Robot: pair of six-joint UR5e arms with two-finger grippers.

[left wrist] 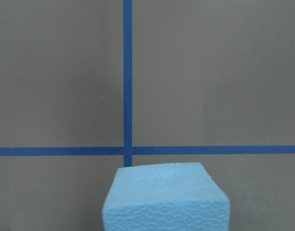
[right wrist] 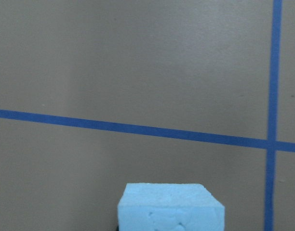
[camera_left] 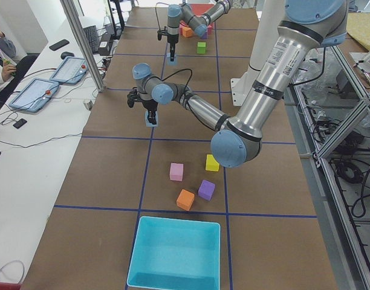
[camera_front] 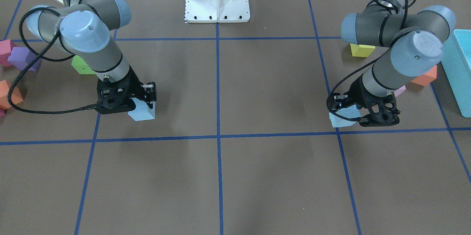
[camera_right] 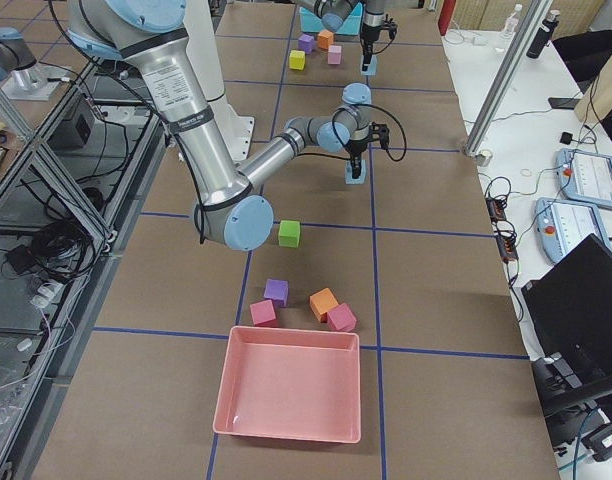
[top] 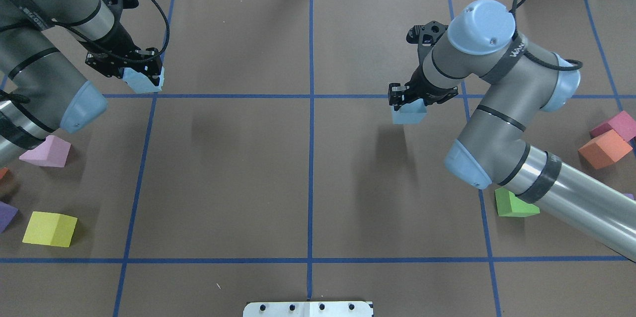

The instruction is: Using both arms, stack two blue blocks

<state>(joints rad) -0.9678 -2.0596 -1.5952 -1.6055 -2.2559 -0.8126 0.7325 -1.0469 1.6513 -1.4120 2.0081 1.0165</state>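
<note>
My left gripper [top: 143,74] is shut on a pale blue block [top: 145,82] at the far left of the table. It also shows in the front view [camera_front: 344,112] with the block [camera_front: 339,120] under its fingers. My right gripper [top: 407,102] is shut on the second blue block [top: 409,115] right of the centre line, and shows in the front view [camera_front: 145,99] with its block [camera_front: 143,112]. Offset shadows suggest both blocks hang well above the table. Each wrist view shows its block at the bottom edge: the left [left wrist: 166,199], the right [right wrist: 169,207].
Loose cubes lie near the robot's side: yellow [top: 49,228] and pink [top: 47,152] on the left, green [top: 514,203], orange [top: 603,149] and magenta [top: 616,125] on the right. A turquoise bin [camera_front: 460,69] stands at the left end, a pink bin [camera_right: 291,385] at the right end.
</note>
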